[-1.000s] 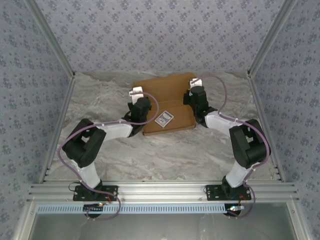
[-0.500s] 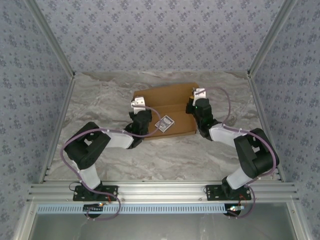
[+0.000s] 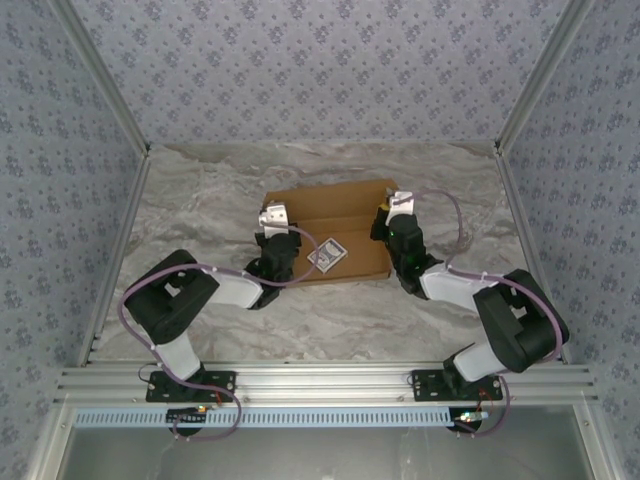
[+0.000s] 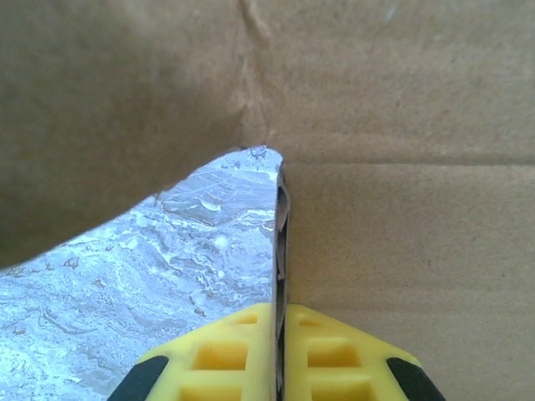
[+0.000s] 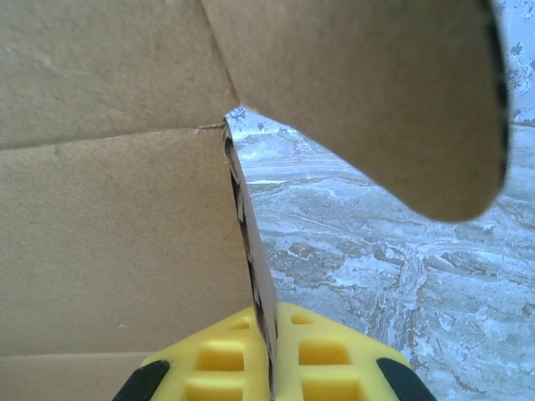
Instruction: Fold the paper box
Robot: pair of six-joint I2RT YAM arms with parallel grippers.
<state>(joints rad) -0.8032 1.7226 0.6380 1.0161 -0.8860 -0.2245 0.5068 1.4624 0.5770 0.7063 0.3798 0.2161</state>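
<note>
— Marbled bench (image 3: 200, 200), tan paper box (image 3: 335, 205) at its middle: why held at both ends?
— The left fingers (image 4: 221, 355) and right fingers (image 5: 326, 351) each pinch a cardboard edge, likely to steady it for folding. A small card (image 3: 327, 254) lies on it.

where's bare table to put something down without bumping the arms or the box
Freest: the table between the left arm and right arm, bordered by the paper box and the front rail. Also the far strip along the back wall and the far-left corner. Crowded: the box's side edges, clamped by the left gripper and right gripper.
</note>
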